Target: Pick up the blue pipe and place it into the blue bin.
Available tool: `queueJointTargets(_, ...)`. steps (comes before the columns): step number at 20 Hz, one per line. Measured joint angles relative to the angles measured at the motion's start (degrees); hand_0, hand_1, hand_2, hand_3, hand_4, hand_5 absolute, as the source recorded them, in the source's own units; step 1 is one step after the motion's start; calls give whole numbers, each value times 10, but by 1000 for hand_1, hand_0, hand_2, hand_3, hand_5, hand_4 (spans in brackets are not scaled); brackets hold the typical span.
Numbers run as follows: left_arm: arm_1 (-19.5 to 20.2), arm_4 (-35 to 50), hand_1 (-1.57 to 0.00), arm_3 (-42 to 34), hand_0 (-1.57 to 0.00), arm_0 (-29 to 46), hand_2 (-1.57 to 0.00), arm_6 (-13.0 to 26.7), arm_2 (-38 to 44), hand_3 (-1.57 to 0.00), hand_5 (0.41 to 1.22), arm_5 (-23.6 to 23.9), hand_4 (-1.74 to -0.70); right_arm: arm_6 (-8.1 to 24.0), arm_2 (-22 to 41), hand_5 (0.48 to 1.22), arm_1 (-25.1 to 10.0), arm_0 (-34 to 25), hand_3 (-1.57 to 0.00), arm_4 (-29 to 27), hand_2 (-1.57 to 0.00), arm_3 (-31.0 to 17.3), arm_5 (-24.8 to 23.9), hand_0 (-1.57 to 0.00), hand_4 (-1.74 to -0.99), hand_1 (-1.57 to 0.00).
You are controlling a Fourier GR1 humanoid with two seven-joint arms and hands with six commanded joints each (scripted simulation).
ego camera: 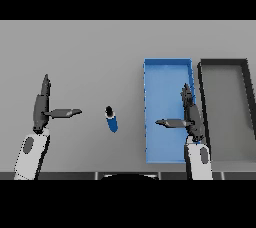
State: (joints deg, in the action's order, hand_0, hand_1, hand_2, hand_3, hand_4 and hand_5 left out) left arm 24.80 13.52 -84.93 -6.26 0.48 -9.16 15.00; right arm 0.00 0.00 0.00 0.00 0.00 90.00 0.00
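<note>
Grey table (90,47), blue pipe (111,119) between both splayed empty hands, seemingly nearer left hand (42,109)

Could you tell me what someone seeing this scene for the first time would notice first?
The bright blue bin right of centre stands out most, with the right hand hovering open over it. A dark bin sits beside it at the far right. The small blue pipe lies on the grey table between the bin and the open left hand.
</note>
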Motion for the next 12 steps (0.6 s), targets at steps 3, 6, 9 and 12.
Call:
queueJointTargets(3, 0, 0, 1, 1, 1, -2, 1, -3, 0, 1, 593, 0, -966, 1, -1, 629, 0, -2, 1, 0, 1, -1, -1, 1, -1205, 1)
queueJointTargets(6, -2, -2, 1, 0, 1, -5, 1, -4, -2, 1, 593, 1, -966, -3, 2, 629, 2, -1, 1, 2, 1, 1, -2, 1, -1205, 1)
queueJointTargets(9, 76, -12, 1, 14, 1, 25, 1, -77, -25, 1, 590, -120, -959, -74, 34, 626, -71, 40, 1, 84, 1, 43, 12, 1, -1197, 1)
queueJointTargets(12, 93, -10, 1, 22, 1, 30, 1, -102, -26, 1, 594, -151, -960, -68, 49, 625, -79, 57, 1, 104, 1, 68, 13, 1, -1206, 1)
